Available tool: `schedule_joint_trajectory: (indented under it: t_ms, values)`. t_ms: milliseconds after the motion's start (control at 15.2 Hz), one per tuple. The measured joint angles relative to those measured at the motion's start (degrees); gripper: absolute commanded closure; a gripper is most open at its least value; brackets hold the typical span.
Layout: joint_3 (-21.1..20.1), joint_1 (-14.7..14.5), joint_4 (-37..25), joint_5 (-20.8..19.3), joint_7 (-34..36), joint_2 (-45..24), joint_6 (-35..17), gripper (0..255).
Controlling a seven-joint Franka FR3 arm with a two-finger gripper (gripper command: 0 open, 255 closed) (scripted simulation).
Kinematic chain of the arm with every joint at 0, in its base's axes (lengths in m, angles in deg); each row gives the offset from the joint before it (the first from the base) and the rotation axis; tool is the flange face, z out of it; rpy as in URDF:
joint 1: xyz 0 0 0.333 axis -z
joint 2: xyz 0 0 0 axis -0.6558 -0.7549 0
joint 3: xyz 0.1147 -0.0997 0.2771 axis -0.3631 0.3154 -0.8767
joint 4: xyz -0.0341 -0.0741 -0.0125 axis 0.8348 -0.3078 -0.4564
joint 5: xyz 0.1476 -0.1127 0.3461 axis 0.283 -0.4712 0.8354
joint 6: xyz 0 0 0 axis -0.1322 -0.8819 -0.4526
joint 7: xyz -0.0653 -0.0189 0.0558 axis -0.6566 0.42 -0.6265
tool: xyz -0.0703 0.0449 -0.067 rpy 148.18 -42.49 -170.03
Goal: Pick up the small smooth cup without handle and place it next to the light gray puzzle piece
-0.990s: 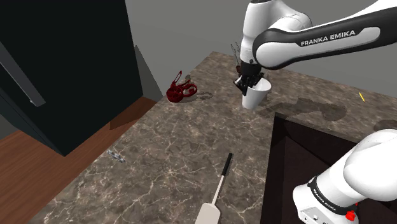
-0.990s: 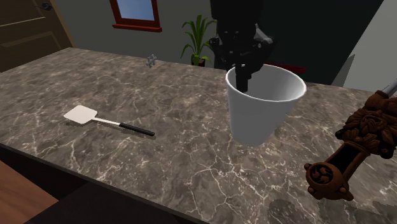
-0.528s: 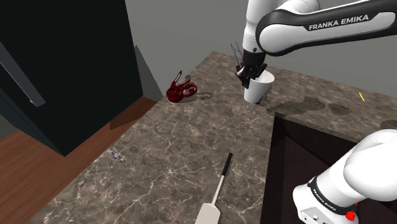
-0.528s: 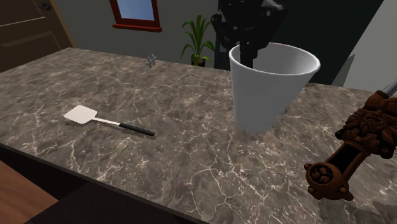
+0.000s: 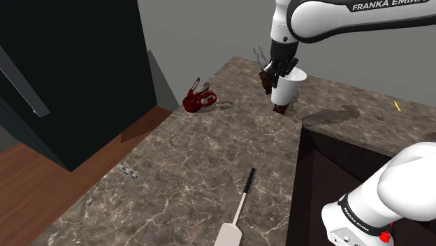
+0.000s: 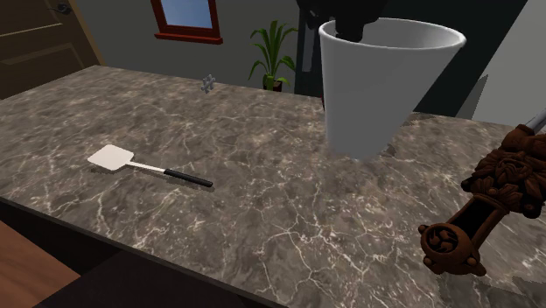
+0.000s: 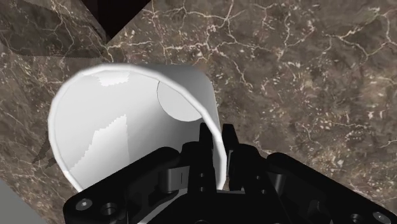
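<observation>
A plain white cup (image 5: pixel 288 89) without a handle hangs above the dark marble counter (image 5: pixel 195 161) near its far end. My black gripper (image 5: pixel 278 70) is shut on the cup's rim, one finger inside and one outside. In the second exterior view the cup (image 6: pixel 385 87) is large and close, with the gripper (image 6: pixel 352 28) at its rim. The wrist view shows the cup (image 7: pixel 114 133) tilted, its wall clasped between my fingers (image 7: pixel 208 146). A small light grey puzzle piece (image 5: pixel 126 170) lies near the counter's edge at the shoulder view's left, also visible as the puzzle piece (image 6: pixel 208 83) far back.
A white spatula with a black handle (image 5: pixel 239 207) lies on the near counter, seen too as the spatula (image 6: pixel 144 164). A dark red tangled object (image 5: pixel 199 98) sits left of the cup. A brown ornate tool (image 6: pixel 490 201) lies beside it. The dark stand (image 5: pixel 328 175) is at the lower right.
My gripper has risen with the cup, lifting it off the counter. The brown tool behind and under it now shows.
</observation>
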Motion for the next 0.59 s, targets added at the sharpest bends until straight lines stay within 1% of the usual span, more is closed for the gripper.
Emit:
schedule_joint_trajectory:
  t_ms: [264, 594]
  values:
    - [-0.38, -0.14, -2.98, 0.16, 0.07, -0.46, 2.59, 255]
    - [-4.95, -1.97, -9.51, 0.58, 6.24, -5.99, 4.85, 255]
